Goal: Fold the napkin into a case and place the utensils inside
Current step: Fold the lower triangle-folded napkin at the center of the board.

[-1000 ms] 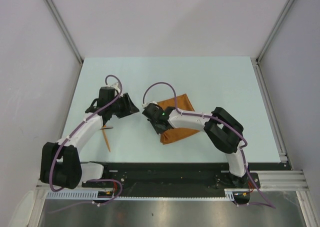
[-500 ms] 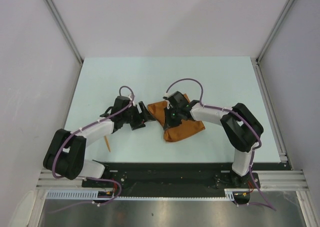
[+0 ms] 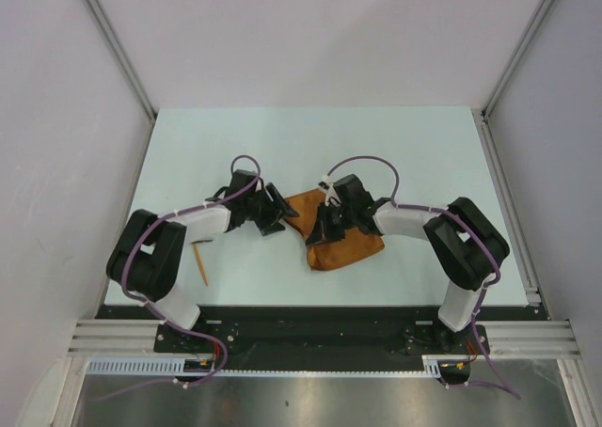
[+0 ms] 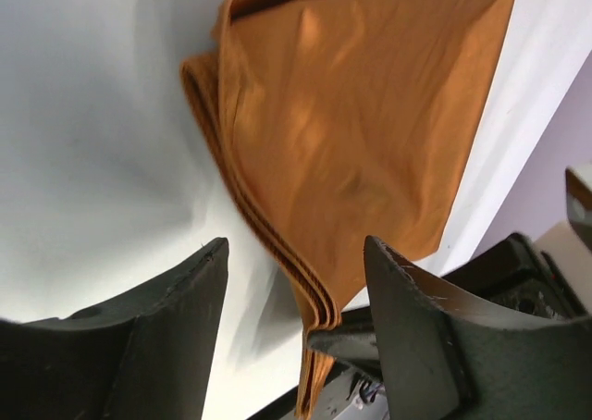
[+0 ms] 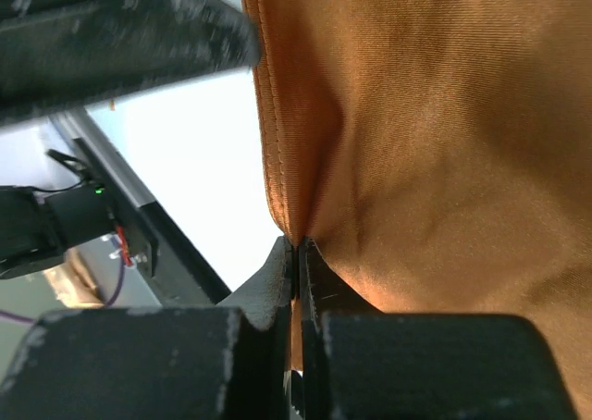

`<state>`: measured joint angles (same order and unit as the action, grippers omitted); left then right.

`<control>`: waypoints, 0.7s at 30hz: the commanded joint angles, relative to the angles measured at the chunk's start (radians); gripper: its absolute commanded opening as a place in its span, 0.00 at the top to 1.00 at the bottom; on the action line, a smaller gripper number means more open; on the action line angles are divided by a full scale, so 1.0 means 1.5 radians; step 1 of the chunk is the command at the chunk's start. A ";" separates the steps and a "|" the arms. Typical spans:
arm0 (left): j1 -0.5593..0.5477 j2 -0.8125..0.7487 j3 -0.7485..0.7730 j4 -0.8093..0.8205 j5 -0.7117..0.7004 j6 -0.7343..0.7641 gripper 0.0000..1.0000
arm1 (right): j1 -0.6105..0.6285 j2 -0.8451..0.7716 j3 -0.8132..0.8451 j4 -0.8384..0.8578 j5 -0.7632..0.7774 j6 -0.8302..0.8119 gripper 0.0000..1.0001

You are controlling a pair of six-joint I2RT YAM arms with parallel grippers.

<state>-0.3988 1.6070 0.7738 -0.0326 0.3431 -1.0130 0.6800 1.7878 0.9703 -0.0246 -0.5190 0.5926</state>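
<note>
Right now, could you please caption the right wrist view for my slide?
Right gripper shut on the hemmed edge of the rust-orange napkin, pale table beside it.

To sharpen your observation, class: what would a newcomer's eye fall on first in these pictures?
A folded rust-orange cloth napkin sits at the middle of the pale table. The right gripper is shut on its edge, while the open left gripper faces its layered fold. A slim orange stick lies apart at the table's near left.

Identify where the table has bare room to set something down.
Free: the far strip of the table beyond both arms, and the right side past the napkin. Crowded: the middle, where the left gripper and right gripper meet at the cloth; the stick utensil lies near-left.
</note>
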 commanded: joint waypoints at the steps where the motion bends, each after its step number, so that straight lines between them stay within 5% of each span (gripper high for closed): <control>1: -0.004 0.039 0.079 -0.049 -0.022 0.001 0.38 | -0.021 -0.035 -0.024 0.081 -0.056 0.035 1.00; 9: -0.017 0.074 0.115 -0.067 -0.039 0.006 0.53 | -0.062 -0.039 -0.073 0.154 -0.105 0.076 1.00; 14: -0.029 0.072 0.124 -0.072 -0.049 0.011 0.54 | -0.076 -0.040 -0.088 0.177 -0.120 0.081 1.00; 16: -0.032 0.069 0.125 -0.069 -0.057 0.010 0.71 | -0.079 -0.043 -0.093 0.177 -0.123 0.084 1.00; 21: -0.049 0.079 0.192 -0.108 -0.095 0.038 0.85 | -0.099 -0.048 -0.111 0.195 -0.140 0.102 1.00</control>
<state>-0.4446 1.7226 0.9470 -0.1596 0.2649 -0.9974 0.5568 1.7622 0.8207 0.2104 -0.6796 0.7162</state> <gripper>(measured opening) 0.184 0.021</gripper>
